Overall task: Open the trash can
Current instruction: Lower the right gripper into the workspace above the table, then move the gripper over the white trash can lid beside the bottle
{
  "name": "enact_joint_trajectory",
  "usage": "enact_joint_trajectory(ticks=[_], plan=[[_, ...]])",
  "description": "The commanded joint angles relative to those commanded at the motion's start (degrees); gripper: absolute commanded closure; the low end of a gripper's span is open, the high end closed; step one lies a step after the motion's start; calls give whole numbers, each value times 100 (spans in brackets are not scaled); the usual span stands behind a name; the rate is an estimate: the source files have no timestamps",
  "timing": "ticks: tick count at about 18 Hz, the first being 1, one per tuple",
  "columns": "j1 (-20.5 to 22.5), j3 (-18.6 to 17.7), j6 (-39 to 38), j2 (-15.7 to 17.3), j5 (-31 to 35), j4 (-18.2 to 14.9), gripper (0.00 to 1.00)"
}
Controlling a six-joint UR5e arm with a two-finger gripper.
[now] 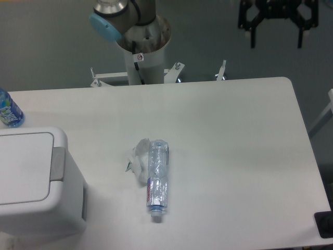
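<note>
The trash can [36, 182] is a large white boxy bin with rounded corners at the left front of the table. Its flat inset lid [23, 166] lies closed, with the grey rectangular push tab [58, 163] on its right edge. The arm's base column [143, 49] and a joint with a blue cap [106, 25] show at the top, behind the table. The gripper is in view.
A clear plastic bottle [157, 179] lies on its side mid-table, cap toward the front, beside a crumpled clear wrapper [137, 159]. A blue-capped bottle [9, 109] stands at the far left edge behind the bin. The open black gripper hangs at the back right.
</note>
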Motion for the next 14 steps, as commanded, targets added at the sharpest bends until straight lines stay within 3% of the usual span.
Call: enact_joint_trajectory(ticks=[3, 8, 14], plan=[[-518, -35, -1309, -158, 9, 449, 0], [-1063, -141, -2402, -264, -9, 459, 0], [-1679, -150, -2956, -431, -9, 468, 0]])
